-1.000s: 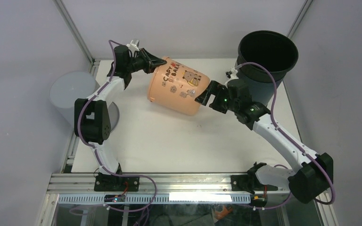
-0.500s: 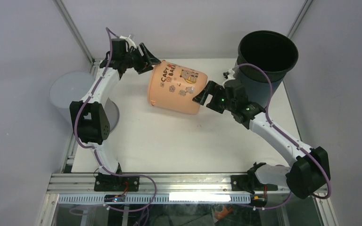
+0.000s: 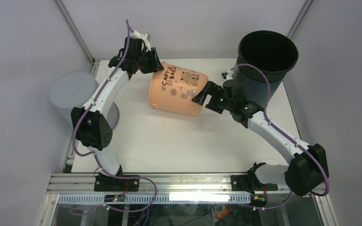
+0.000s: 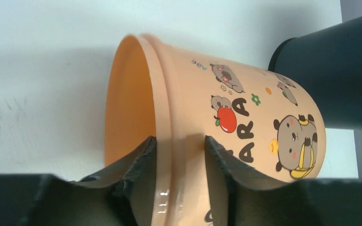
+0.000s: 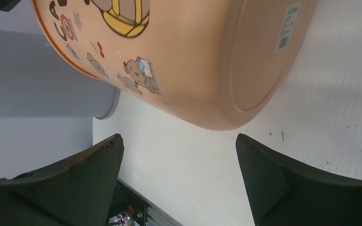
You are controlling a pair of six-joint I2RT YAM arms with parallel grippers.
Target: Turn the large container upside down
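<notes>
A tall black bucket [image 3: 267,52] stands upright with its mouth open upward at the 1 o'clock corner of the white table [image 3: 169,141]. A pale grey cylindrical bin [image 3: 70,92], its top flat and closed, stands at 9 o'clock, on the table at its left edge. At 6 o'clock an aluminium rail [image 3: 184,181] runs along the table's near edge.

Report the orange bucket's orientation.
Tipped on its side: the orange bucket has its mouth facing sideways, rim pinched by the left gripper.
</notes>
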